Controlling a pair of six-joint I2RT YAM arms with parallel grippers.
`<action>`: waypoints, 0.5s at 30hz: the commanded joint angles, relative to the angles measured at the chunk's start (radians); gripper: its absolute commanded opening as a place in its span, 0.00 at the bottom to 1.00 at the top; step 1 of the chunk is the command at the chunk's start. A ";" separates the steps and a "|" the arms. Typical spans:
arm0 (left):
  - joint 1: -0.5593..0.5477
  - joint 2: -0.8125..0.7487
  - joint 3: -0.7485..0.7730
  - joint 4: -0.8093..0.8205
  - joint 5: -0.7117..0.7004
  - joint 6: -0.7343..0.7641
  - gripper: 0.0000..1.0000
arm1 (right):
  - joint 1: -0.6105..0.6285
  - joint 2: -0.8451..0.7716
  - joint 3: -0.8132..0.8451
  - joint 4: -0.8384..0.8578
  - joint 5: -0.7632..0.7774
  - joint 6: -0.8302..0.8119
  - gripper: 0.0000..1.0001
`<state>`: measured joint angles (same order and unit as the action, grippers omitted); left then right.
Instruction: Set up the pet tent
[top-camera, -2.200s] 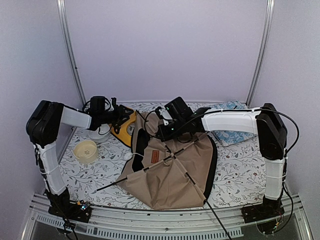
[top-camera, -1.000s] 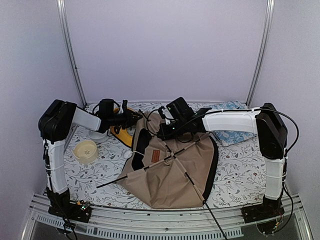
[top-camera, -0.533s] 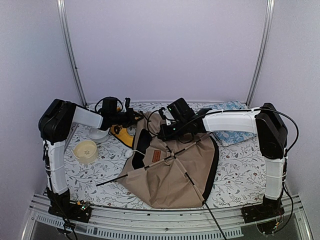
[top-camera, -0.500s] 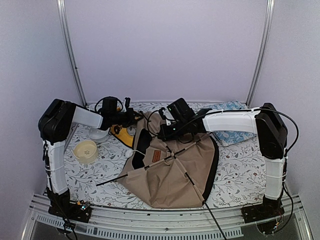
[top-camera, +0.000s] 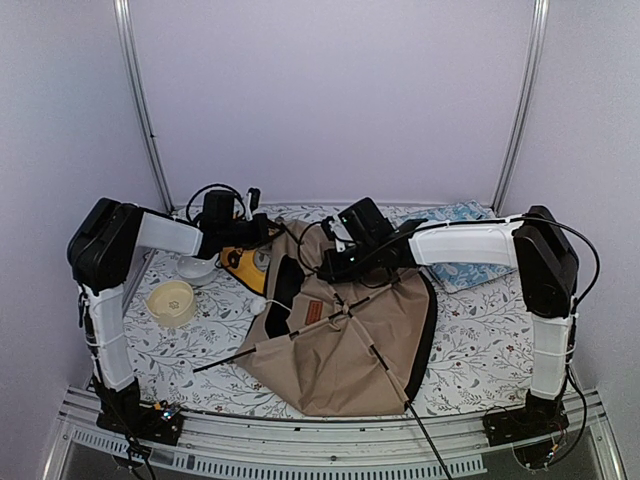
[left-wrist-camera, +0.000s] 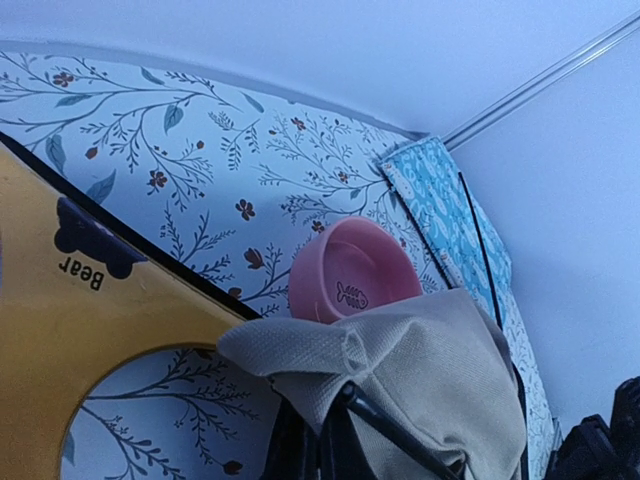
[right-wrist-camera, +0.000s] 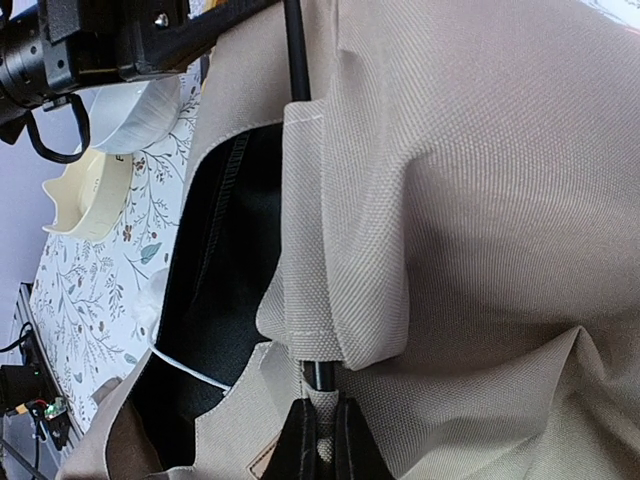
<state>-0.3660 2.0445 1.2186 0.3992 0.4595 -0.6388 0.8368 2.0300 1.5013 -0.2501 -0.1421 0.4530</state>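
The tan pet tent (top-camera: 345, 345) lies collapsed mid-table, with thin black crossing poles (top-camera: 372, 352), a brown label patch (top-camera: 312, 313) and a white pom-pom (top-camera: 258, 311) at its left edge. My left gripper (top-camera: 268, 232) is at the tent's back left corner. In the left wrist view it (left-wrist-camera: 320, 445) is shut on a folded tan corner (left-wrist-camera: 330, 350) with a pole end in it. My right gripper (top-camera: 328, 268) is on the tent's back part. In the right wrist view it (right-wrist-camera: 323, 415) is shut on a tan pole sleeve (right-wrist-camera: 340, 290) beside the black inner trim (right-wrist-camera: 215, 290).
A yellow feeder (top-camera: 243, 262), a white bowl (top-camera: 196, 268) and a cream bowl (top-camera: 172, 301) sit at the left. A blue patterned cushion (top-camera: 458, 213) lies back right. A pink bowl (left-wrist-camera: 350, 270) sits behind the tent corner. Pole ends stick out front left (top-camera: 215, 362) and front right (top-camera: 435, 440).
My left gripper has moved right from over the feeder to the tent's back left corner and shut on it. The right arm has hardly moved.
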 joint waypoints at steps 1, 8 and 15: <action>-0.016 -0.048 -0.016 -0.028 -0.083 0.081 0.00 | -0.013 -0.066 -0.032 0.049 -0.024 0.018 0.00; -0.021 -0.049 -0.028 -0.032 -0.120 0.110 0.00 | -0.016 -0.098 -0.075 0.097 -0.024 0.027 0.00; -0.044 -0.121 -0.071 -0.006 -0.161 0.186 0.00 | -0.024 -0.060 -0.050 0.077 -0.061 0.036 0.00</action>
<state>-0.3882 2.0045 1.1694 0.3759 0.3492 -0.5247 0.8253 1.9701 1.4391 -0.1780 -0.1829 0.4740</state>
